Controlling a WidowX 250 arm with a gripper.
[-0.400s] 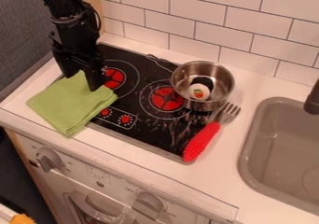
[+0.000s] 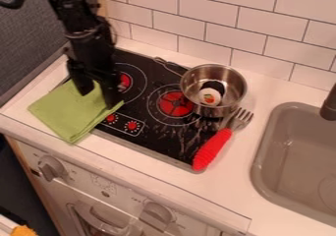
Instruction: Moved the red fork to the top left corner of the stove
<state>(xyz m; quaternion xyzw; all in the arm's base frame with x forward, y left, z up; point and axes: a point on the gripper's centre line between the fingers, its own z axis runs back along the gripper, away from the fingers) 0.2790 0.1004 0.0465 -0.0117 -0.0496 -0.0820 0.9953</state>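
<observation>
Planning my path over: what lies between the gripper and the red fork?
In the camera view, part of the green cloth lies nearest the gripper, then black stovetop reaches to the red fork.

Toy kitchen with stove (image 2: 154,144), sink (image 2: 289,181)

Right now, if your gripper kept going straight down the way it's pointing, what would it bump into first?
Probably the green cloth, since my gripper points down over it. I can't tell how high above it I am.

Pot (image 2: 233,88) obstructs; stove front (image 2: 159,137) seems passable.
</observation>
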